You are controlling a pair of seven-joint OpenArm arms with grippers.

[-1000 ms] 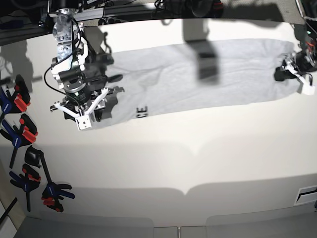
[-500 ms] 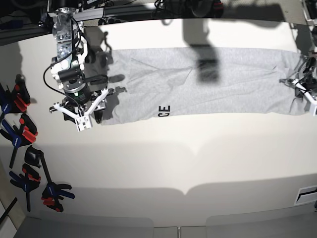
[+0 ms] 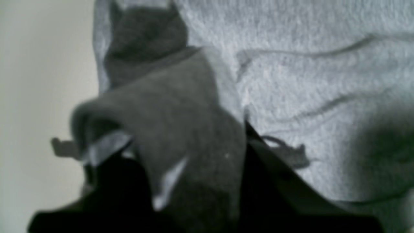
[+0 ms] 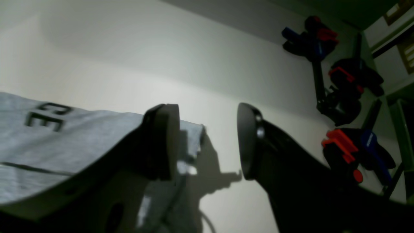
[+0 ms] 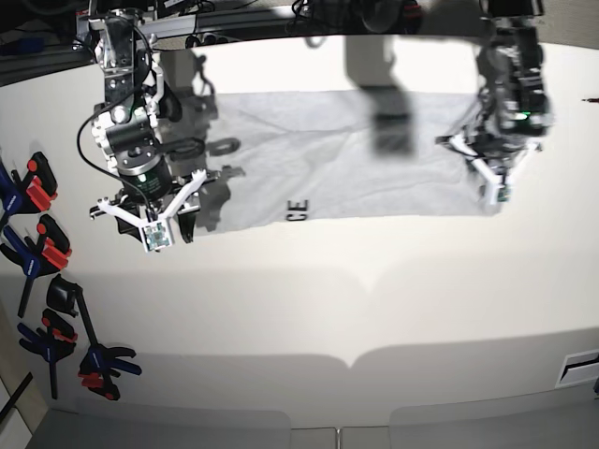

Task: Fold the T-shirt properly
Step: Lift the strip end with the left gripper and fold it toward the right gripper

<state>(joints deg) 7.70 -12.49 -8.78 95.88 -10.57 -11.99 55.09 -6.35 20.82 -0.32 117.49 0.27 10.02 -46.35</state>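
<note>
Apparently, the left gripper point(image 3: 197, 155) grips the T-shirt point(image 3: 307, 74).

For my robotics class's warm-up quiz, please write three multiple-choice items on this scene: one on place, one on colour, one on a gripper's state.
1. Where are the clamps in the base view?
A) top right
B) left side
C) centre

2. What colour is the T-shirt?
A) red
B) navy
C) light grey

3. How does the right gripper stand?
A) open, holding nothing
B) shut on a sleeve
C) shut on a clamp

1: B, the clamps line the left of that view.
2: C, the T-shirt shows pale grey beside its black letters.
3: A, the right gripper has its fingertips apart with nothing gripped between.
</note>
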